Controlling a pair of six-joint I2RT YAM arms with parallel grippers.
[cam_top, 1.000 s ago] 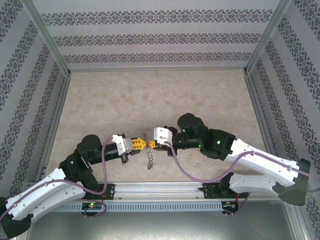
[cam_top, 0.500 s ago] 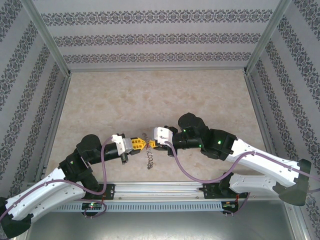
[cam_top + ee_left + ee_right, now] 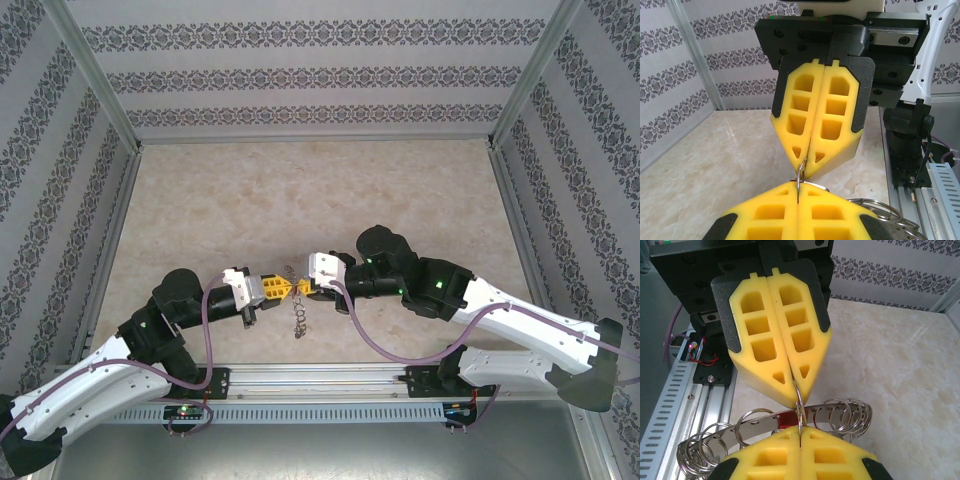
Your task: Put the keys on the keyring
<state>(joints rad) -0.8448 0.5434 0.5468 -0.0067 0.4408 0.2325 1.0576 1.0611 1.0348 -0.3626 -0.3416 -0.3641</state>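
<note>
My two grippers meet tip to tip above the table's near middle. The left gripper [image 3: 287, 289] [image 3: 799, 188] and the right gripper [image 3: 304, 288] [image 3: 800, 430] are both shut on one thin wire loop [image 3: 801, 172] [image 3: 799, 399] of the keyring. The keyring [image 3: 757, 423] is a flat grey metal band fringed with several wire loops; it hangs below the fingertips [image 3: 297, 316]. A small bright red key [image 3: 785, 418] lies against the band, just behind the pinched loop. More loops [image 3: 880, 210] show at the lower right of the left wrist view.
Aluminium rails and a slotted cable duct [image 3: 320, 385] run along the near table edge, right under the arms. Patterned walls close in the marble-look tabletop [image 3: 300, 200] on three sides.
</note>
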